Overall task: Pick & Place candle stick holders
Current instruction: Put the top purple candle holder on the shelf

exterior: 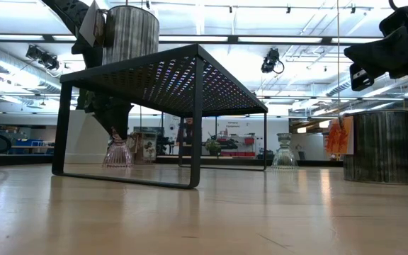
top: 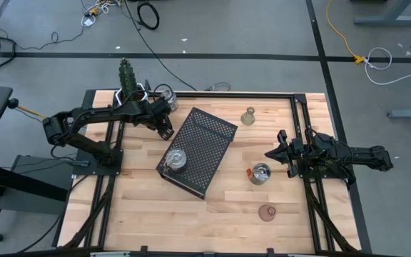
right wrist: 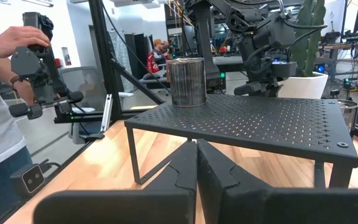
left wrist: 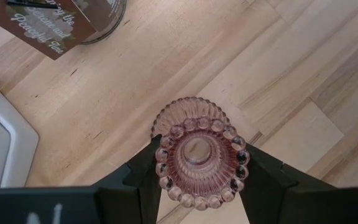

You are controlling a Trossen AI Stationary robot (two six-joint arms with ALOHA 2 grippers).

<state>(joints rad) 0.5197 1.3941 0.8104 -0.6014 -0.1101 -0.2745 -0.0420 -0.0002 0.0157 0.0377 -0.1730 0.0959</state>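
Pink ribbed holder (left wrist: 199,154) stands upright (beaded rim) — silver one (top: 176,160) sits atop tray.

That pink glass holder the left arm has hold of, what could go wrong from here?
1. The left end effector grips the pink glass holder only by its beaded rim, so the smooth glass might slip out.
2. The black tray, the white pot and a labelled silver holder all stand close, so a swing could knock one.

pink beaded glass holder (left wrist: 197,158), ribbed silver holder (right wrist: 187,81) on the black perforated tray (top: 200,148), light wood surface (top: 248,210)
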